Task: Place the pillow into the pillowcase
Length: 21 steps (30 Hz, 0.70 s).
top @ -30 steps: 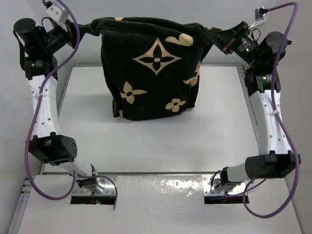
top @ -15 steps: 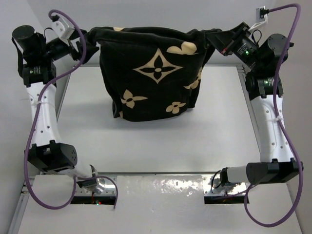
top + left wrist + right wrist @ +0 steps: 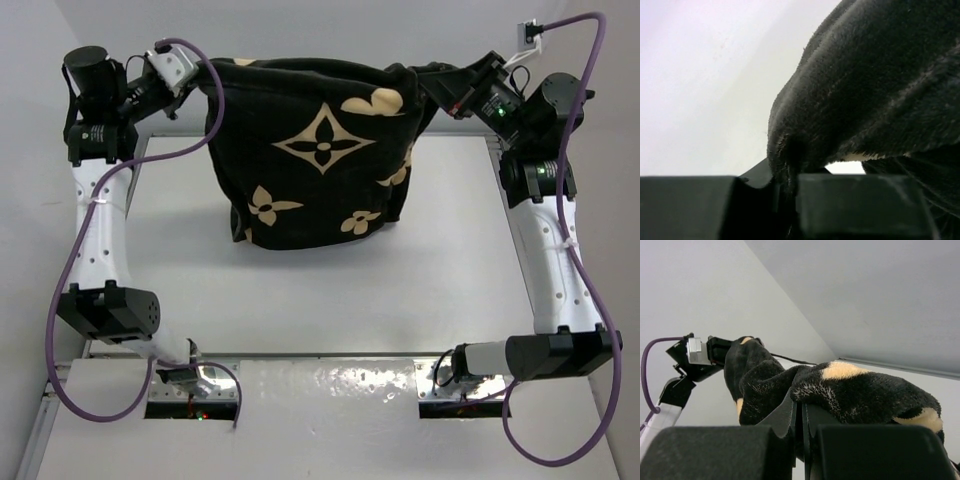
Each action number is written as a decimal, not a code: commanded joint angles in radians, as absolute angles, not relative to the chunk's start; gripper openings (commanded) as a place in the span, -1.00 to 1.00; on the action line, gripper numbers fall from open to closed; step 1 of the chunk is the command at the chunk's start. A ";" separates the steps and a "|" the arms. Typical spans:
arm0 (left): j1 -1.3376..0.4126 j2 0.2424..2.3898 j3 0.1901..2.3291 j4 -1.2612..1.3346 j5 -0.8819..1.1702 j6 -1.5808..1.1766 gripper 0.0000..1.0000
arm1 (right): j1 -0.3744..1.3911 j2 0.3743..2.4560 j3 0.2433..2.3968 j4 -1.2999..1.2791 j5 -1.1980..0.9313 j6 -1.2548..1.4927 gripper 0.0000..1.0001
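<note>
The pillowcase hangs by its two upper corners over the far half of the white surface – black velvety cloth, tan flower and diamond shapes facing the overhead camera. Its top edge runs between the two arms, and the body bulges outward below it, plump and rounded. The pillow itself is not in sight; from the overhead view I cannot tell whether the lower edge of the case touches the surface or hangs just clear of it.

The left pincer is pressed together on the upper left corner of the case. In its wrist camera a fold of black pile runs down into the narrow slot between the two dark fingers, with a thin pale sliver showing under the cloth.

The right pincer is pinching the upper right corner – its wrist camera shows the fingers almost meeting, the cloth with tan patches draped over them and stretching away toward the other arm.

Both arms reach up and inward from the near edge, each trailing a purple cable.
</note>
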State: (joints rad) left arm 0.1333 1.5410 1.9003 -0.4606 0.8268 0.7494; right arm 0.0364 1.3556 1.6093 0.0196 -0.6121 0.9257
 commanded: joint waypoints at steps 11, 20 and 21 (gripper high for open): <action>0.254 1.681 2.325 -0.031 0.442 0.304 -1.00 | -0.078 1.692 2.270 0.115 -0.608 1.122 -1.00; 0.560 1.640 2.577 0.249 0.416 -0.046 -1.00 | -0.181 1.363 1.946 0.517 -0.508 1.178 -1.00; 0.583 1.631 2.588 0.249 0.429 -0.086 -1.00 | -0.175 1.321 1.889 0.532 -0.524 1.166 -1.00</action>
State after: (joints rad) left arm 0.3981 1.6993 2.5072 0.0727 0.6960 0.0811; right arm -0.0811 1.5055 1.9846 0.2977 -0.6907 1.2278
